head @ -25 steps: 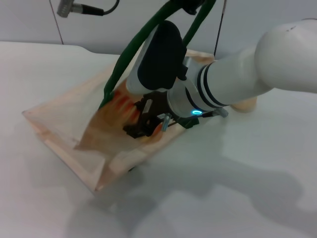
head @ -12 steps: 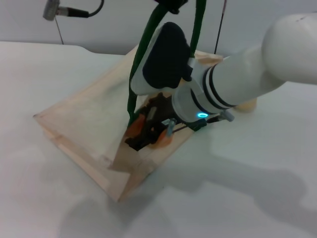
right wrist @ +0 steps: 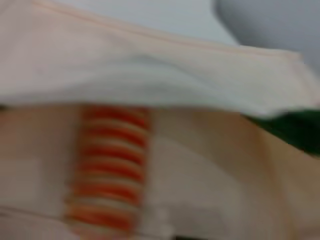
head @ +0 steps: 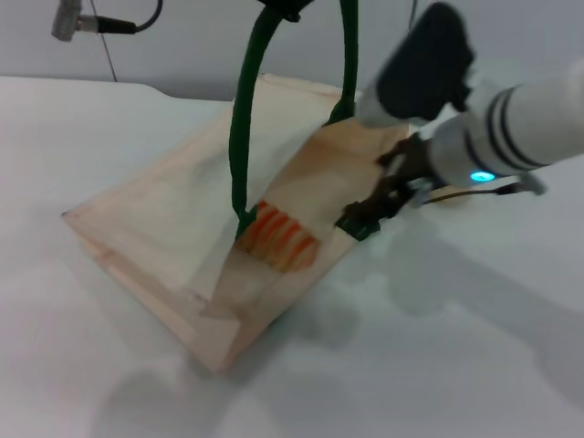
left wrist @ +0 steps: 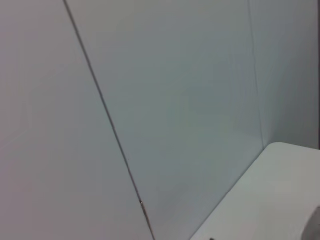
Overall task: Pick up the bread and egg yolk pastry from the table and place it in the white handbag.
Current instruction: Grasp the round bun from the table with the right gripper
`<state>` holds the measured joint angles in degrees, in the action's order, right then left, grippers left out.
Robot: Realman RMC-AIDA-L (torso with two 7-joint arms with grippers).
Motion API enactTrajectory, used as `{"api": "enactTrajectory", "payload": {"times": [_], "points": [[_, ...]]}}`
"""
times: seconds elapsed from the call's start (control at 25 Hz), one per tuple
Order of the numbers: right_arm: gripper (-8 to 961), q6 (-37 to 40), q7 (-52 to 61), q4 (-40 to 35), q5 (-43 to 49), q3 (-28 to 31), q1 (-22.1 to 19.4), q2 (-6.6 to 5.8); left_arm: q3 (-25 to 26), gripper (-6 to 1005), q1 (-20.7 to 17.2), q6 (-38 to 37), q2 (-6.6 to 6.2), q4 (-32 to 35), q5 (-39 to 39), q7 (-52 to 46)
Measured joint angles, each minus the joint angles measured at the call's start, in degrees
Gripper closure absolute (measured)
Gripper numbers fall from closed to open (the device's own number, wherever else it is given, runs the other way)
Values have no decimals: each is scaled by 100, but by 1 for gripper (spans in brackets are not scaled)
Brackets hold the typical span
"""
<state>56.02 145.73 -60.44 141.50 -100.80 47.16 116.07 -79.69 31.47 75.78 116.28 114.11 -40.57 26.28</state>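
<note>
The white handbag (head: 164, 219) lies tilted on the table, its mouth held open by its green handles (head: 242, 119), which rise taut to the picture's top edge. There a dark bit of my left gripper (head: 281, 7) holds them. The orange-and-cream striped bread (head: 278, 237) lies inside the bag, also seen in the right wrist view (right wrist: 107, 165). My right gripper (head: 370, 208) is open and empty, just outside the bag's mouth on its right side. The egg yolk pastry is hidden behind my right arm.
The white table (head: 438, 365) stretches in front and to the right of the bag. A cable and metal plug (head: 82, 23) hang at the back left by the wall. The left wrist view shows wall panels (left wrist: 175, 100) and a corner of the table.
My right gripper has let go of the bread and drawn back to the right, out of the bag. The bread now lies in the bag, and the bag's mouth stands more upright.
</note>
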Motion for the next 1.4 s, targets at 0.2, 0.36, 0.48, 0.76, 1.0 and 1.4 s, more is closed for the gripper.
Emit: {"api": "enactTrajectory", "payload": {"times": [0.2, 0.36, 0.48, 0.76, 1.0, 1.4], "points": [[61, 157, 139, -553, 496, 446, -429, 5, 126, 886, -94, 12, 6, 7, 5, -10], [61, 179, 113, -637, 594, 803, -545, -3, 254, 886, -212, 13, 9, 113, 8, -12], [61, 141, 96, -636, 724, 1002, -590, -4, 302, 886, -241, 34, 9, 138, 39, -34], [61, -176, 80, -295, 915, 1221, -604, -6, 330, 887, -288, 46, 9, 157, 193, -145], [61, -597, 78, 184, 887, 1229, -552, -1, 309, 887, -291, 42, 9, 157, 203, -136], [60, -1105, 81, 939, 859, 1330, -354, -4, 297, 887, -300, 77, 9, 156, 172, -128]]}}
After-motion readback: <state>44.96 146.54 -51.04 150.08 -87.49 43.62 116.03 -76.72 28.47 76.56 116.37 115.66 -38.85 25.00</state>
